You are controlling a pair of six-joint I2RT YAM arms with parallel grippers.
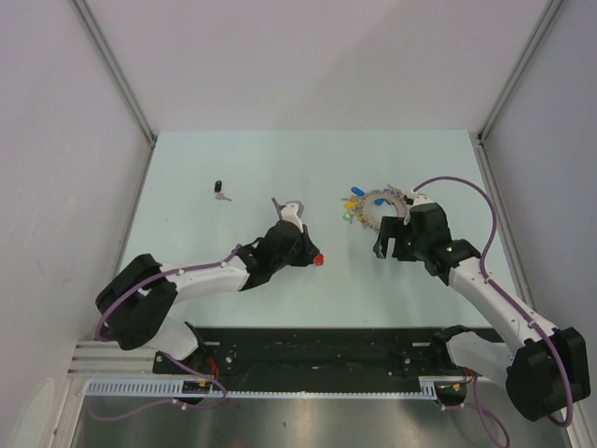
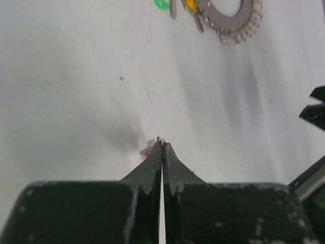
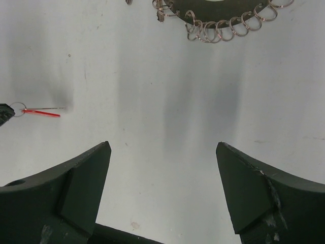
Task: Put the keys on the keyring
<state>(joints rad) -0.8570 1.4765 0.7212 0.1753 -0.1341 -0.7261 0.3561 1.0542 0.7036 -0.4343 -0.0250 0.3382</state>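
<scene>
Top external: keyring (image 1: 378, 207) lies flat on the pale table (image 1: 233, 159), w/ small keys (image 1: 354, 202) fringed round it; blue, yellow & green heads show on its left side. Left gripper (image 1: 311, 257) sits left of the keyring & nearer the arm bases, clearly apart from it. Red key (image 1: 319, 259) is at its tip, on the side facing the keyring. Right gripper (image 1: 394, 231) is just on the near side of the keyring; can't tell from above if they touch. A dark-headed key (image 1: 220, 189) lies loose well left of the keyring, farther from it than the left gripper.

Left wrist: fingers (image 2: 152, 165) pressed together, no gap, pinching a small wire loop at the very tip, w/ a bit of red beside them. So left tool is clamped on the red key by its loop. Keyring is well ahead, at top of frame.

Right wrist: fingers (image 3: 86, 188) spread wide, nothing btwn them but bare table. Keyring is ahead of the tips, not touching; a row of small split rings (image 3: 218, 30) lines its near edge. Red key shows edge-on, far left of the keyring, its loop at a dark fingertip at frame edge.
</scene>
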